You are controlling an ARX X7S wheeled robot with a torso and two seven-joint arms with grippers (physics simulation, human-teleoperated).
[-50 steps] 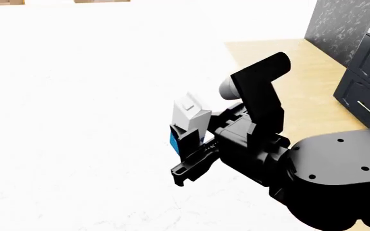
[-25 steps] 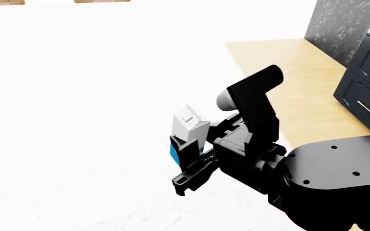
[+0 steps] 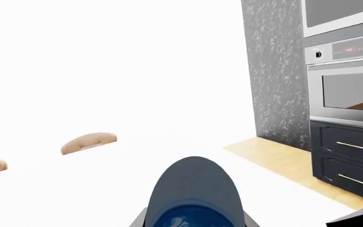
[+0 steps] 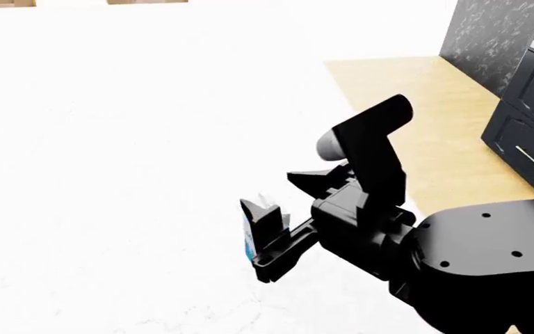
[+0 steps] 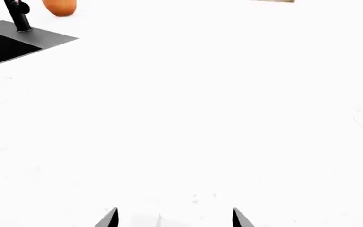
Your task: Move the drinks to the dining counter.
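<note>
The small white-and-blue milk carton (image 4: 252, 228) stands low on the white dining counter (image 4: 109, 174), largely hidden behind a black finger. My right gripper (image 4: 284, 209) is open, its fingers spread on either side of the carton. In the right wrist view both fingertips (image 5: 110, 218) show far apart, with the pale carton top (image 5: 159, 221) faint between them. In the left wrist view a rounded grey-blue shape with a blue label, seemingly the water bottle (image 3: 194, 196), fills the spot in front of the left gripper and hides its fingers. The wine bottle is out of view.
A black inset sink (image 5: 5, 42) and faucet (image 5: 19, 16) lie far across the counter. Tan stool tops (image 3: 88, 143) show beyond its edge. Wood floor (image 4: 425, 104), dark gold-handled cabinets (image 4: 531, 118) and a wall oven (image 3: 349, 90) are on the right.
The right gripper came down with the carton and its fingers spread apart. The carton now sits lower, mostly hidden behind the near finger.
</note>
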